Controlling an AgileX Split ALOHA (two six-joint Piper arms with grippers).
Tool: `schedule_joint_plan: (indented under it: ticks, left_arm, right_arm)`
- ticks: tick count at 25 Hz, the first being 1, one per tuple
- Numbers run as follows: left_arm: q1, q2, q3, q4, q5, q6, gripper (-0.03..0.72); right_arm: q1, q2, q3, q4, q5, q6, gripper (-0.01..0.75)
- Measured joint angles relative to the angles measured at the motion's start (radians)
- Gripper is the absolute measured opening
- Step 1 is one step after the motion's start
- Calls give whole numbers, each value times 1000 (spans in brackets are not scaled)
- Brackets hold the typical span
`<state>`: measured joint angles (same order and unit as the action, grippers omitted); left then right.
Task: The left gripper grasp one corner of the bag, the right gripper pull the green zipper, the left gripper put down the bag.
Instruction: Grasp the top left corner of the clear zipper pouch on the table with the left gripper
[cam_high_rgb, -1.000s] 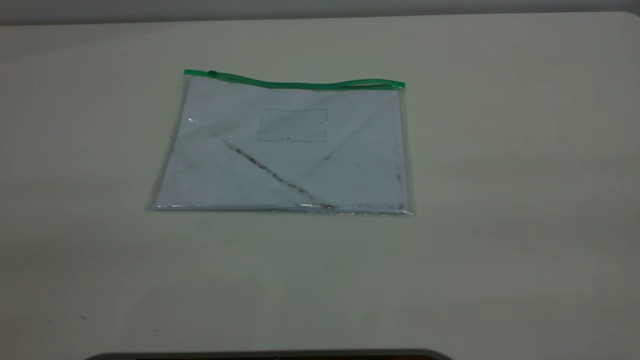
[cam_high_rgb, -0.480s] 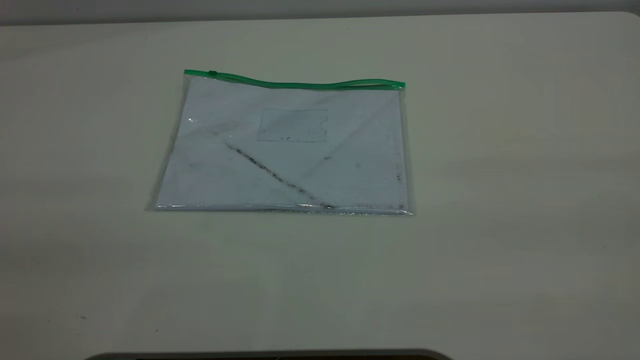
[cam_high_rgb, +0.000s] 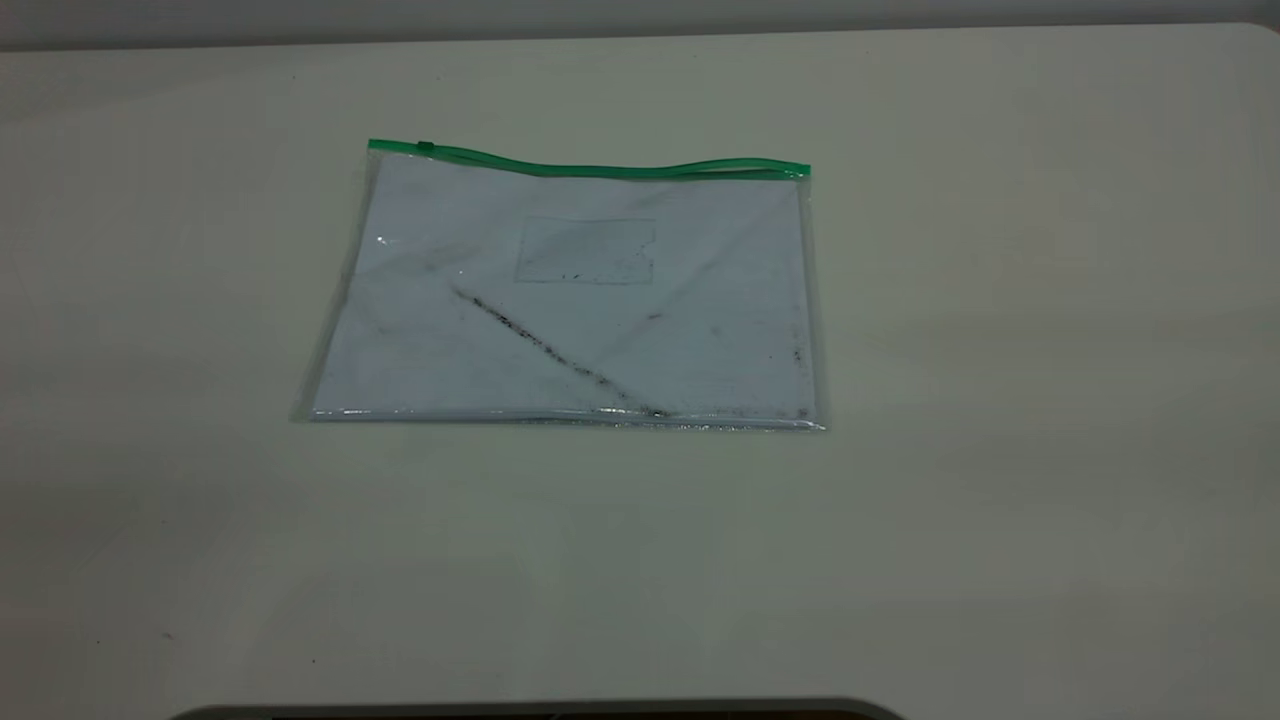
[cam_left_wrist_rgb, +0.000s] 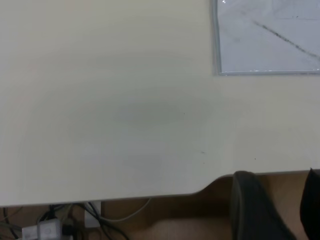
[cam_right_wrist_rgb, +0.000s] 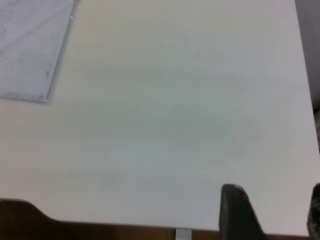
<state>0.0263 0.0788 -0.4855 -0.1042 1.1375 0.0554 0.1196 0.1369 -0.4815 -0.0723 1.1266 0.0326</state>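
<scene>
Nothing has shifted over the last second: the bag lies exactly where it did, flat on the counter, left of centre in the upper half of the exterior frame, and no arm has entered that view. My guess is the task has not really begun.

At the frame's left, the corner of the bag carries the slider tab of the green zipper, which runs rightward in a slight wave. Below it sit a small clear card pocket and a dark diagonal streak over white sheets.

The left hand hangs off the counter's near edge, half open and empty. The right hand likewise, half open and holding nothing.
</scene>
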Motion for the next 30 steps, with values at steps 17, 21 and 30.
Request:
schedule_joint_plan:
  ticks: [17,21,30]
  left_arm:
    - [0,683,-155,-33,-308,114,367]
    - [0,927,-221,-118,-390,219,494]
    - [0,1272,-292,-347,-724,343,551]
  right_arm:
    - [0,356,-13,145,-258,-97,387]
    - [0,524,-13,254,-416,-225,422]
    - [0,910,-16,635,-642,-591,443]
